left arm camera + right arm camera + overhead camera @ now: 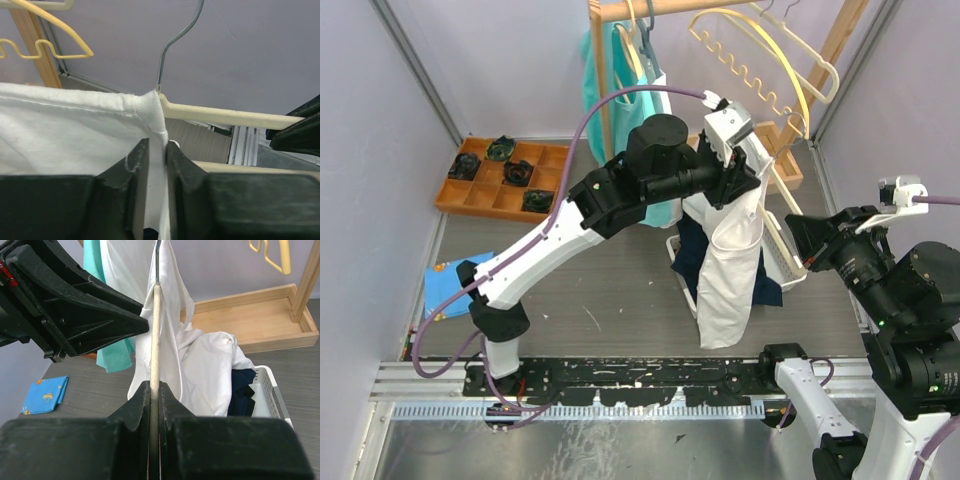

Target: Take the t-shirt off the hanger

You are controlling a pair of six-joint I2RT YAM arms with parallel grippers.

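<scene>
The white t-shirt (728, 270) hangs from a cream hanger with a metal hook, above the basket. In the left wrist view its ribbed collar (150, 107) sits at the hanger's neck, and one bare hanger arm (225, 117) runs off to the right. My left gripper (745, 172) (157, 145) is closing on the t-shirt's fabric just below the collar. In the right wrist view my right gripper (154, 385) is shut on the hanger (155, 330) edge-on, with the t-shirt (200, 365) draped behind it. Seen from above, the right gripper (798, 232) is to the shirt's right.
Under the shirt stands a white basket (788, 265) (272, 390) holding dark blue clothes. A teal garment (595, 80) (112, 357) and empty cream hangers (770, 60) hang on the wooden rack. An orange tray (505, 175) and a blue cloth (450, 285) lie at the left.
</scene>
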